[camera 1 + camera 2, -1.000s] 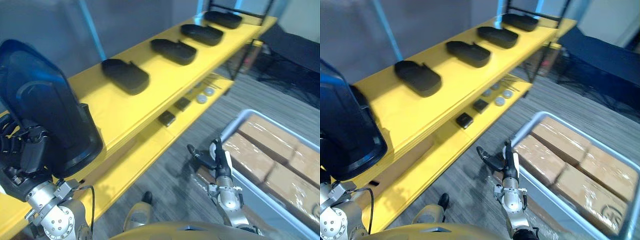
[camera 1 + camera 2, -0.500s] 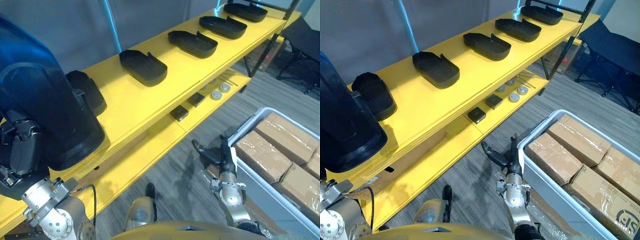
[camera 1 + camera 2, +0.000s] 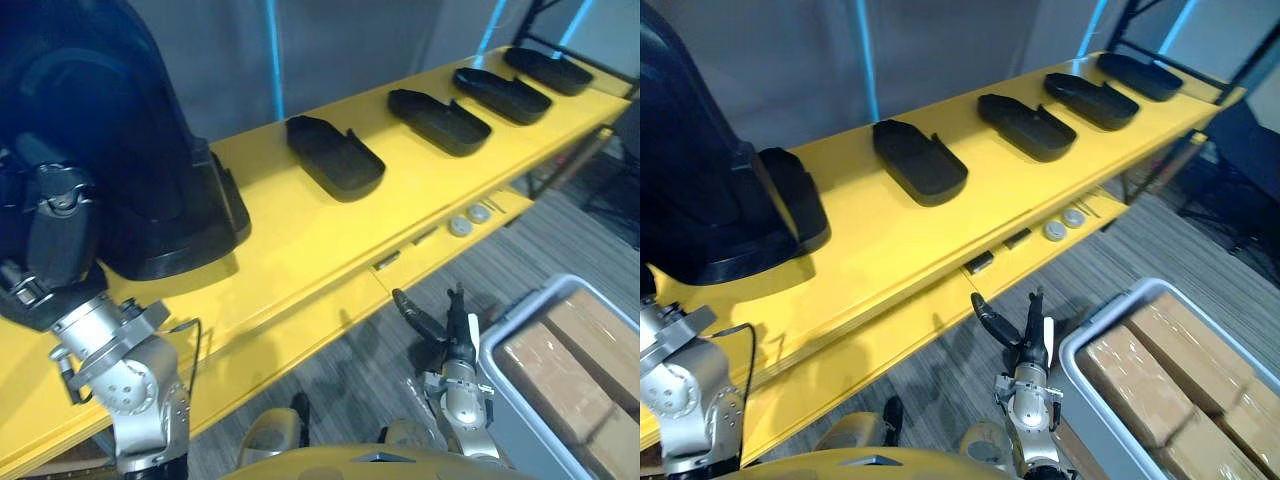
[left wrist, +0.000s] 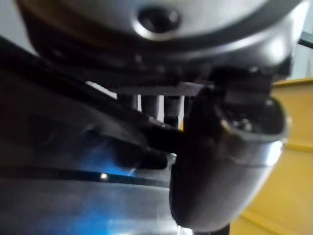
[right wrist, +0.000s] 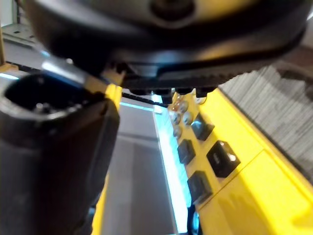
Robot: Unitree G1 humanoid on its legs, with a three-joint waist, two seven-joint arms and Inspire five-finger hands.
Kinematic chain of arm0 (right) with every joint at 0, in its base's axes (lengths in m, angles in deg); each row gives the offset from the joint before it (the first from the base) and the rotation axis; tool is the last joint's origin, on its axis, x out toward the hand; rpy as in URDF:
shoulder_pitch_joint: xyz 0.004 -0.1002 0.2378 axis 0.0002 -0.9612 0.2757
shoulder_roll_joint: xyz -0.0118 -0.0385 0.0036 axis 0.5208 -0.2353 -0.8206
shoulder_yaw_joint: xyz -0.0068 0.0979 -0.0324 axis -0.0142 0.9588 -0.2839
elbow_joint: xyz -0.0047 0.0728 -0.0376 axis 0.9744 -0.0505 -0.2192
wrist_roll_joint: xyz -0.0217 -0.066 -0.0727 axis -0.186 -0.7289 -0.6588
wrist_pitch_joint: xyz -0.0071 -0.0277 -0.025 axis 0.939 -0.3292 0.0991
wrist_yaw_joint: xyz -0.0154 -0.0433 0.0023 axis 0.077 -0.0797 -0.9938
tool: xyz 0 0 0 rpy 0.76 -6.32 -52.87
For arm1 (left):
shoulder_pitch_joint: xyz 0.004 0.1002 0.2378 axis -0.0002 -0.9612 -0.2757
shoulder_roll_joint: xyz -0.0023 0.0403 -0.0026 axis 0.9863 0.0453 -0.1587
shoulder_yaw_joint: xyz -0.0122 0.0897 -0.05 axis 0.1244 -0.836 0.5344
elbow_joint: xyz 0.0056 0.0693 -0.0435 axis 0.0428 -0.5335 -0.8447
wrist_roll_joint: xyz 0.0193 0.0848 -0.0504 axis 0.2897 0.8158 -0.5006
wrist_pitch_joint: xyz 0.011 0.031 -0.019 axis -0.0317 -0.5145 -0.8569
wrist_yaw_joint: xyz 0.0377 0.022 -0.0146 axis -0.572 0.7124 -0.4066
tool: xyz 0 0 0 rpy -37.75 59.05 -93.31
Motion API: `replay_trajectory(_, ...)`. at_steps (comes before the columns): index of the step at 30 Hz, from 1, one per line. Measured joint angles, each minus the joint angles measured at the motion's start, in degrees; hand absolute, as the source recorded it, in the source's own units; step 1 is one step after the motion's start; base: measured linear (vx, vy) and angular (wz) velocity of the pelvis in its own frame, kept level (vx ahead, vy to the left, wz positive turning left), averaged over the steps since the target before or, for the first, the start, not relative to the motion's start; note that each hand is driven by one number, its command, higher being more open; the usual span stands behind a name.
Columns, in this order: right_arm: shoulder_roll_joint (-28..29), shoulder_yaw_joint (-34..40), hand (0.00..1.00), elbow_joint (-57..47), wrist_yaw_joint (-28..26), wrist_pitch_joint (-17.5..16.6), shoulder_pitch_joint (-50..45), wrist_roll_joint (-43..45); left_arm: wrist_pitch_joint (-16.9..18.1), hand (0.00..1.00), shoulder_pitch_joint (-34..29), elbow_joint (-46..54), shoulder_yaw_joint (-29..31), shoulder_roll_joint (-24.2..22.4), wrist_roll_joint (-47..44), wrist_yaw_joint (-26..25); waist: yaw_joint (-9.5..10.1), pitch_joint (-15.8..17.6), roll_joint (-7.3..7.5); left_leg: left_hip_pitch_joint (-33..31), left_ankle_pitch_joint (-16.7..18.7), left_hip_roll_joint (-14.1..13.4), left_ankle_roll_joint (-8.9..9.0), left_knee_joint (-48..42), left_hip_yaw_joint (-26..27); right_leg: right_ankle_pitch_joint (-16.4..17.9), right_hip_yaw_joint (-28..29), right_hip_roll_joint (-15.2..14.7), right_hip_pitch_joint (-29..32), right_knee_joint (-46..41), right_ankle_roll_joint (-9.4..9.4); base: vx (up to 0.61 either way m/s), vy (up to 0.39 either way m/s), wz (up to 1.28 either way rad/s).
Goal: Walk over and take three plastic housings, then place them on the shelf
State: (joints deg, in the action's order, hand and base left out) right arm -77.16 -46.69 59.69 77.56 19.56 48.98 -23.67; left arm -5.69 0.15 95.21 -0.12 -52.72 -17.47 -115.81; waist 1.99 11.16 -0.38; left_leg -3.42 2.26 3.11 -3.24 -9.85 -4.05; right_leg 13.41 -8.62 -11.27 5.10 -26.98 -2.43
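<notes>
Our left hand (image 3: pixel 52 235) is curled round the lower edge of a large glossy blue-black plastic housing (image 3: pixel 110 120). We hold it upright at the left end of the top board of the long yellow shelf (image 3: pixel 900 232), and we cannot tell whether its rim touches the board. It is smooth, rounded and domed. Five smaller black plastic housings (image 3: pixel 920 160) lie in a row along the same board toward its right end, and the nearest sits just behind the held one. Our right hand (image 3: pixel 1025 345) hangs low in front of the shelf with fingers straight and spread, holding nothing, just beside a grey plastic bin (image 3: pixel 1110 300) of brown cardboard boxes (image 3: pixel 1140 372).
</notes>
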Motion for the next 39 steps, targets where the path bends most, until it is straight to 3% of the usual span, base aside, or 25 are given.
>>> replay_trajectory(2,0.1,-0.6,1.00,-1.7,-0.3,-0.1,-0.9,0.0,-0.7,0.00,0.0,0.0,-2.6,-0.2,0.1,0.0,-0.72,-0.5,-0.26,0.5,-0.2,0.2,0.95,-0.3,-3.2,-0.8,2.6,1.2,-0.1,4.4,-0.64,0.22,-0.120,0.90)
replay_trajectory(3,0.2,-0.7,1.00,-1.9,-0.6,-0.1,-0.9,0.0,-1.1,0.00,0.0,0.0,-3.7,-0.4,0.1,0.0,-0.56,-1.0,0.44,0.6,0.2,0.6,1.83,-0.8,-4.2,-2.4,2.1,1.1,-1.0,7.1,-0.60,0.25,-0.238,0.73)
replay_trajectory(4,0.9,-0.5,1.00,-1.9,-0.7,0.1,-0.9,0.1,-1.7,0.00,-0.2,0.0,-4.6,-0.5,0.2,0.0,-0.36,-2.0,2.25,0.5,1.2,1.6,3.11,-1.3,-5.2,-6.9,-0.1,-0.3,-2.9,9.6,-0.88,0.28,-0.328,0.76)
replay_trajectory(5,0.7,0.3,1.00,-1.7,-1.3,0.3,-1.6,-0.3,-1.8,0.00,-0.6,-0.2,-5.1,-2.1,0.3,-0.1,-0.14,-2.6,2.11,0.4,3.7,-0.1,3.87,-1.9,-3.9,-5.9,-2.6,0.0,-5.3,12.0,-2.65,0.25,-0.351,0.64)
replay_trajectory(6,0.0,-0.2,1.00,-1.7,-2.0,0.3,-2.2,-0.6,-1.8,0.00,-0.9,-0.2,-5.2,-2.9,0.3,-0.2,0.07,-3.0,1.72,0.0,4.7,-2.5,3.90,-2.5,-0.6,-6.1,-3.7,0.8,-6.1,13.2,-2.45,0.16,-0.287,0.61)
replay_trajectory(7,-1.0,-0.5,1.00,-1.8,-2.7,0.6,-3.1,-0.5,-2.1,0.00,-0.9,-0.3,-5.9,-4.3,0.4,-0.2,-0.04,-3.3,0.83,-0.3,4.1,-6.8,4.63,-3.1,5.7,-6.1,-5.8,2.2,-7.4,14.4,-2.11,0.12,-0.226,0.63)
replay_trajectory(8,-1.8,-0.4,1.00,-1.7,-3.6,0.9,-3.8,-0.5,-2.6,0.00,-1.0,-0.5,-6.5,-5.2,0.8,-0.3,0.23,-3.7,-0.06,-0.2,2.6,-8.4,6.62,-2.2,7.3,-5.8,-7.1,3.0,-8.1,15.0,-1.73,0.11,-0.188,0.56)
replay_trajectory(10,-2.0,-0.3,1.00,-1.7,-4.1,0.8,-4.9,-0.7,-2.6,0.00,-1.5,-0.6,-6.7,-5.6,0.7,-0.4,0.73,-4.4,-0.84,-0.6,2.1,-9.5,6.32,-1.4,9.3,-5.9,-8.4,3.7,-8.6,16.2,-1.40,0.08,-0.129,0.36)
replay_trajectory(11,-1.2,0.7,1.00,-1.6,-4.1,0.8,-5.7,-0.6,-2.6,0.00,-1.4,-0.7,-7.0,-5.6,0.6,-0.4,0.43,-4.7,-1.33,-1.2,3.0,-11.4,4.68,-1.9,13.8,-5.8,-10.2,3.8,-8.8,16.4,-1.27,0.06,-0.114,0.52)
replay_trajectory(14,0.3,3.5,1.00,-0.4,-2.7,0.9,-7.8,0.1,-1.2,0.00,-1.2,-1.8,-8.7,-6.1,0.2,0.7,-1.42,-5.5,-2.12,-1.4,2.5,-16.3,2.72,-2.8,26.3,-6.5,-16.3,3.6,-10.6,16.6,-0.28,0.03,-0.063,0.99)
replay_trajectory(17,1.4,7.1,1.00,1.5,-1.7,1.4,-8.0,0.1,0.1,0.00,-1.3,-1.8,-9.0,-6.5,0.2,0.9,-1.66,-6.4,-2.05,-0.8,2.6,-15.0,2.73,1.0,27.8,-7.0,-17.7,2.6,-10.4,16.5,-0.36,-0.01,0.029,0.56)
replay_trajectory(18,3.0,9.9,1.00,3.3,-1.3,1.9,-7.8,0.5,0.8,0.00,-1.3,-1.8,-8.7,-6.5,0.1,1.3,-1.90,-7.3,-1.08,0.4,2.4,-13.5,2.85,4.4,29.3,-7.4,-18.5,1.6,-10.8,18.0,-0.30,0.01,0.072,0.51)
replay_trajectory(20,4.6,14.4,1.00,7.1,0.3,2.4,-6.7,2.6,1.6,0.00,-1.2,-1.8,-8.2,-6.7,0.1,1.7,-1.74,-7.8,-1.68,1.5,-1.8,-12.8,3.03,7.1,30.1,-7.5,-18.8,1.7,-11.8,18.8,-0.46,0.00,0.072,0.44)
replay_trajectory(21,4.7,17.9,1.00,11.4,1.0,3.4,-6.2,3.0,1.6,0.00,-1.6,-1.9,-8.4,-6.6,0.0,2.2,-1.22,-8.4,-2.81,2.2,-6.4,-12.6,4.98,8.9,28.7,-7.0,-19.2,2.0,-13.0,19.1,-0.94,-0.03,0.087,0.30)
replay_trajectory(28,6.6,19.1,1.00,17.4,-1.0,5.4,-6.8,3.1,1.9,0.00,-3.2,-1.9,-7.9,-6.6,-0.1,1.1,-0.58,-9.0,-3.07,2.9,-11.0,-10.9,4.77,14.9,27.3,-5.7,-19.8,2.0,-12.1,19.1,-2.25,-0.04,0.045,0.17)
replay_trajectory(31,6.6,18.2,1.00,17.7,-2.4,5.7,-6.3,2.7,1.4,0.00,-5.1,-2.0,-7.9,-6.6,-0.1,0.7,-0.47,-9.0,-3.06,2.6,-11.5,-10.9,4.72,14.6,26.8,-5.6,-20.3,2.0,-12.3,18.9,-2.45,0.02,0.010,0.15)
replay_trajectory(34,6.6,17.4,1.00,18.0,-2.9,6.8,-5.5,2.3,0.9,0.00,-5.6,-4.1,-7.8,-6.6,-1.1,1.3,-0.61,-8.5,-2.29,1.3,-11.2,-10.9,2.90,13.6,27.7,-5.1,-22.8,1.0,-12.3,16.7,-3.07,0.05,0.003,0.39)
replay_trajectory(35,6.4,17.4,1.00,18.3,-2.9,7.0,-5.3,2.4,0.9,0.00,-5.7,-5.1,-7.8,-6.6,-2.3,2.0,-0.52,-8.3,-2.04,0.8,-11.1,-11.2,2.12,12.5,28.0,-4.6,-23.1,0.5,-12.2,15.7,-3.15,0.05,-0.005,0.34)
replay_trajectory(39,4.0,17.6,1.00,19.1,-4.1,7.0,-4.3,3.7,0.9,0.00,-5.8,-8.0,-7.5,-6.7,-3.2,2.5,0.03,-7.0,-1.79,0.7,-10.8,-10.7,1.94,10.7,26.6,-1.4,-20.8,-1.3,-11.4,11.7,-2.37,0.01,0.013,0.19)
